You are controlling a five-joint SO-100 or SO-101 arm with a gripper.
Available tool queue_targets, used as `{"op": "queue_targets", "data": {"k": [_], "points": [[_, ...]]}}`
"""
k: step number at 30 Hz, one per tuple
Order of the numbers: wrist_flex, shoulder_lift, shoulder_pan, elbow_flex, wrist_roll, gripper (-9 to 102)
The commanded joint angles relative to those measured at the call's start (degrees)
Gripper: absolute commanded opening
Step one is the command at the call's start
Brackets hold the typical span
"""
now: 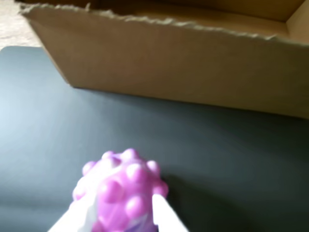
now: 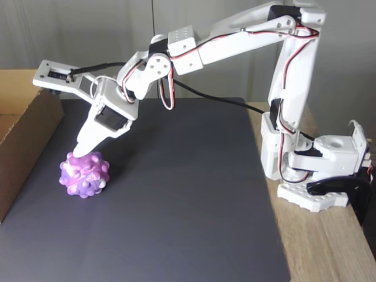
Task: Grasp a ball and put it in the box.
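The ball, a knobbly purple, pink and white one, rests on the dark mat left of centre in the fixed view. My gripper comes down on its top from the upper right. In the wrist view the ball sits between my two white fingers at the bottom edge, but they are not closed around it; the gripper is partly open and opening. The box, brown cardboard with an open top, stands just beyond the ball in the wrist view. In the fixed view the box is at the left edge.
A dark mat covers most of the wooden table. The arm's white base stands at the mat's right edge, with a black clamp beside it. A black cable runs from the base to the wrist.
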Motion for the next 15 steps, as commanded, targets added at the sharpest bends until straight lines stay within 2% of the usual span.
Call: {"op": "queue_targets", "data": {"k": [1, 9, 15], "points": [[-0.7, 0.3, 1.0, -2.9, 0.6, 20], [0.5, -0.2, 2.9, -2.9, 2.4, 39], [0.5, -1.8, 3.3, -2.9, 2.7, 47]]}}
